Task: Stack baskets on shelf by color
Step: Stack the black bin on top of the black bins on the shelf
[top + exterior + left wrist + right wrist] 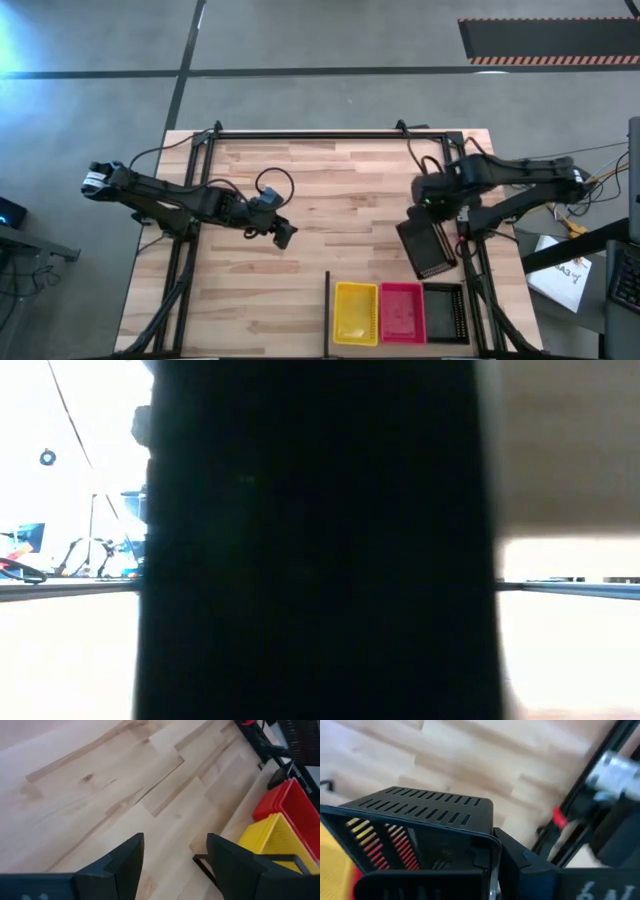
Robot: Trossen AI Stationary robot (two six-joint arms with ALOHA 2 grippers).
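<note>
My right gripper (432, 212) is at the table's right side, shut on a black basket (428, 248) with slotted walls (420, 804) that hangs beneath it. Three more baskets sit side by side on the shelf at the near edge: yellow (355, 312), red (402, 310) and black (443, 312). A thin black bar (327, 310) bounds the shelf on the left. My left gripper (283, 232) hovers open over bare wood left of centre, its fingers (125, 865) empty. It points toward the yellow basket (270, 840) and the red basket (287, 802). My right gripper holds the black basket by a wall at its rim corner (487, 847), with one finger (520, 860) on the outer side. The fingers come from above, pointing steeply down. The basket hangs tilted below them, above the wood.
A black metal frame rail (300, 133) runs along the far edge and down both sides of the table. Cables and a red clip (559, 817) lie by the right rail. A dark shape (320, 540) blocks most of the low view. Bare planks lie between the arms.
</note>
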